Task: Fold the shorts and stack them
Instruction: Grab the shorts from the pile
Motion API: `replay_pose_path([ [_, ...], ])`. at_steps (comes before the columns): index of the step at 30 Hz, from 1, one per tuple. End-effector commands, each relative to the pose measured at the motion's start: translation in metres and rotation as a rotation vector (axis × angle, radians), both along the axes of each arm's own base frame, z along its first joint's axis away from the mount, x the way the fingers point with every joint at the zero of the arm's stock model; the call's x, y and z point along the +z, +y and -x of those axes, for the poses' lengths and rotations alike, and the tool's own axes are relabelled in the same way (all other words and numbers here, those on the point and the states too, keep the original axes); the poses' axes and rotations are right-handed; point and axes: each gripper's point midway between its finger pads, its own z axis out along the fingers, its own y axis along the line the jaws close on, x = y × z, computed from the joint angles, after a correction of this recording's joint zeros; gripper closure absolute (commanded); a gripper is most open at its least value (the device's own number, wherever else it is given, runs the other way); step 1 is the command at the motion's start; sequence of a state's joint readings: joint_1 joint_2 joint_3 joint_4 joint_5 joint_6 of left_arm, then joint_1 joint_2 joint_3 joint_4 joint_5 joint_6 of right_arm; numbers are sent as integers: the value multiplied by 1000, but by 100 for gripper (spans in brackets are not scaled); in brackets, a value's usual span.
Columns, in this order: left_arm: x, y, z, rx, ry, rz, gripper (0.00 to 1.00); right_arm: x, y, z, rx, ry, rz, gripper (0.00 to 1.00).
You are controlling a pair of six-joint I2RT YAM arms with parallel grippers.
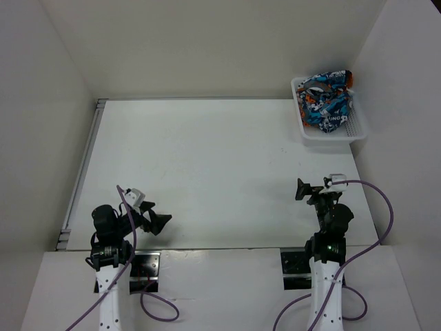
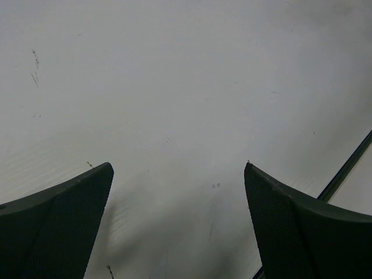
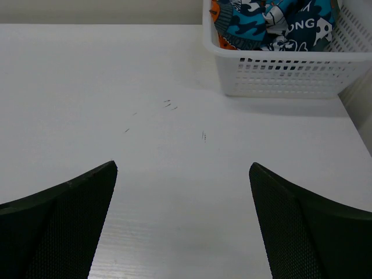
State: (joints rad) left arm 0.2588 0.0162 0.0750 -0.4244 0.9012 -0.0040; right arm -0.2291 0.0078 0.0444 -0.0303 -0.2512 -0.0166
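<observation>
The bench (image 1: pixel 207 172) lies open across its near, middle and left parts. A basket (image 1: pixel 324 134) blocks the far right corner, just beside the right wall (image 1: pixel 406 103); shorts (image 1: pixel 329 100) heap above its rim, open from above. The left wall (image 1: pixel 41 138) and far wall (image 1: pixel 220 48) bound the rest.

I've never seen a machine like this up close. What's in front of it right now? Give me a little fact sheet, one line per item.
shorts: crumpled in a heap inside the basket, not folded
basket: white plastic mesh, at the far right corner of the table
left gripper: open, holding nothing, over bare table near its own base
right gripper: open, holding nothing, pointed toward the basket but well short of it
folding: not yet begun
</observation>
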Motion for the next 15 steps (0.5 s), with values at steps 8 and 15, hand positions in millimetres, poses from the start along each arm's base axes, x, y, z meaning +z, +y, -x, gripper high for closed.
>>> replay_pose_path([
  [8,11,-1,-3,-19,-58,-12,0,2,48,10,360,-59,356,1],
  [15,26,-20,13,-152,-98,34,0,49,83,37,620,-302,944,0],
])
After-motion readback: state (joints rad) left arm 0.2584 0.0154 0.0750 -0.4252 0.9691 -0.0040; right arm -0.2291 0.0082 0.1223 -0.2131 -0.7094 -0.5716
